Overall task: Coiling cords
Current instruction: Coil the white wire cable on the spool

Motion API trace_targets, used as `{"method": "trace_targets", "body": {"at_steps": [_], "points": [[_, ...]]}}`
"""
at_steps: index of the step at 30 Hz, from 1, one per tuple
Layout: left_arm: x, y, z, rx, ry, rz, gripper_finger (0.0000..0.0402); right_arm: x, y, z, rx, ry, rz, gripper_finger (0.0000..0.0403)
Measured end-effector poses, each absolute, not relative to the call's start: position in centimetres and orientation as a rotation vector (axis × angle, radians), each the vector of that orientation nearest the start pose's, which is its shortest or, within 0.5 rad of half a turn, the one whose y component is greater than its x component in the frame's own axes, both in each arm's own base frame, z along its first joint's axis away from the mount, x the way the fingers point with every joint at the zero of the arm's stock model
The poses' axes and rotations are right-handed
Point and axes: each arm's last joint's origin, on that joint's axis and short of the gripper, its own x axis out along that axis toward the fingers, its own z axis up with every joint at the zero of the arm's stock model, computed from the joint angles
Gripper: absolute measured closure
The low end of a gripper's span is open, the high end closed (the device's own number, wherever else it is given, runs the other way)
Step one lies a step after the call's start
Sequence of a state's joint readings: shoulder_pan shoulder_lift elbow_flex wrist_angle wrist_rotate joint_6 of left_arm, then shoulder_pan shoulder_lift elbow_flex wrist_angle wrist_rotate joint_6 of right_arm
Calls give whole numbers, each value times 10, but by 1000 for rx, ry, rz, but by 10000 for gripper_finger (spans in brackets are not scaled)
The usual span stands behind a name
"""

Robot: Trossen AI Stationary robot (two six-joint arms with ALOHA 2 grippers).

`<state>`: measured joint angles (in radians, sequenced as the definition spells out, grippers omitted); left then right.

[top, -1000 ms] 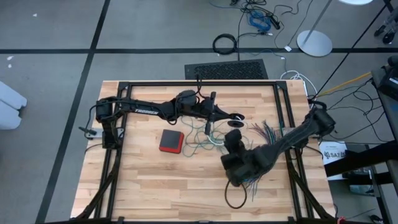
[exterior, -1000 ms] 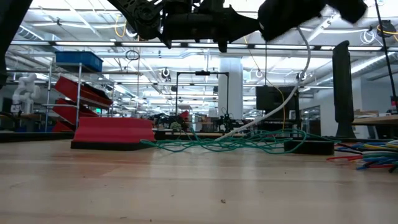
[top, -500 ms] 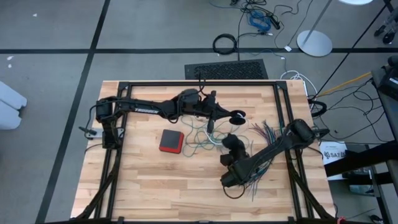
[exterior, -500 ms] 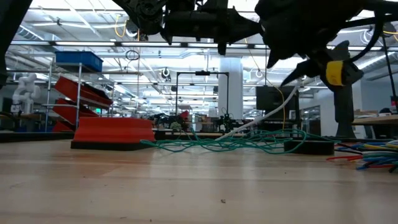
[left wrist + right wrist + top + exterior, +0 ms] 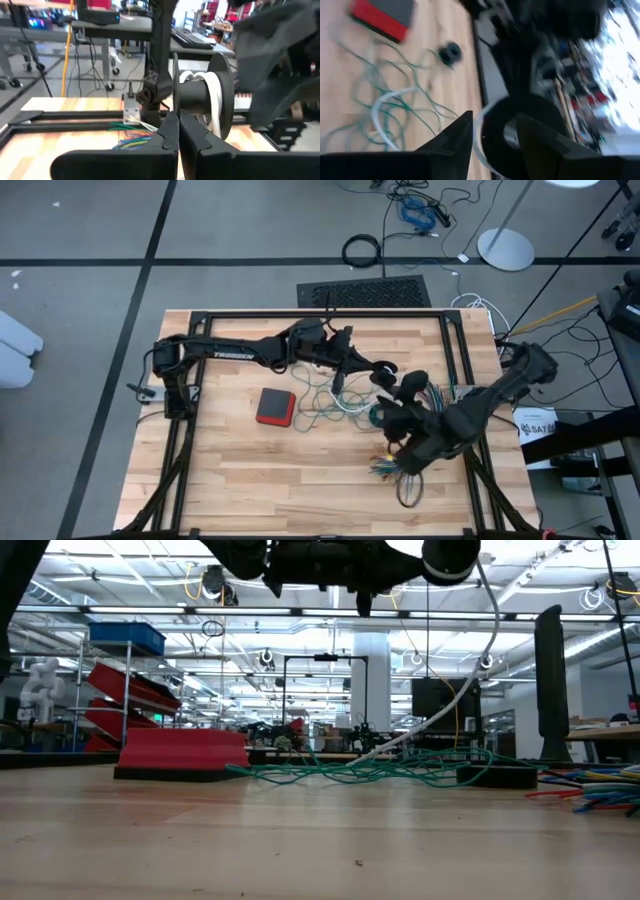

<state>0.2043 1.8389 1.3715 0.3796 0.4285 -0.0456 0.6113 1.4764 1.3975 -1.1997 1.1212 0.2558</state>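
Note:
My left gripper (image 5: 348,368) is shut on a small black spool (image 5: 202,95) with the white cord wound on it, held high over the table's middle. The white cord (image 5: 445,705) runs from the spool down to the table, where a loop of it lies (image 5: 380,110). The teal-green cord (image 5: 322,405) lies in a loose tangle on the table beside it (image 5: 370,772). My right gripper (image 5: 398,395) is open, close by the spool on its right, near side; the spool (image 5: 520,125) shows blurred just beyond its fingers. My left gripper pinches the rim of the spool's far flange between its two fingers, which come level from the table's left. The spool is lifted clear of the table with its axle about level, and the white cord hangs slack from it. Whether my right gripper touches the spool, I cannot tell.
A red flat box (image 5: 275,406) lies left of the tangle. A small black ring (image 5: 450,52) lies near the cords. A fanned bundle of multicoloured wires (image 5: 435,392) lies right of them, with more wires (image 5: 385,470) and a black cable loop (image 5: 410,492) toward the near edge.
My right gripper has gone toward the table's right and far edges and up, toward the spool, and has turned about; it has risen out of the low view. My left gripper has kept hold of the spool, almost still.

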Motion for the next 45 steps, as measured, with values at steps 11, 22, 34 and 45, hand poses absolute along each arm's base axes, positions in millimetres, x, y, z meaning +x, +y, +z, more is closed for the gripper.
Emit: {"method": "trace_targets", "body": {"at_steps": [11, 22, 34, 45], "points": [[411, 84, 360, -154, 159, -211, 401, 249, 144, 312, -1055, 905, -327, 261], [398, 114, 383, -295, 232, -164, 401, 281, 134, 260, -1315, 1226, -216, 261], [391, 126, 378, -398, 298, -260, 401, 300, 107, 225, -1428, 1494, -194, 261], [391, 124, 378, -405, 303, -315, 401, 307, 72, 224, -1303, 1646, -168, 261]]}}
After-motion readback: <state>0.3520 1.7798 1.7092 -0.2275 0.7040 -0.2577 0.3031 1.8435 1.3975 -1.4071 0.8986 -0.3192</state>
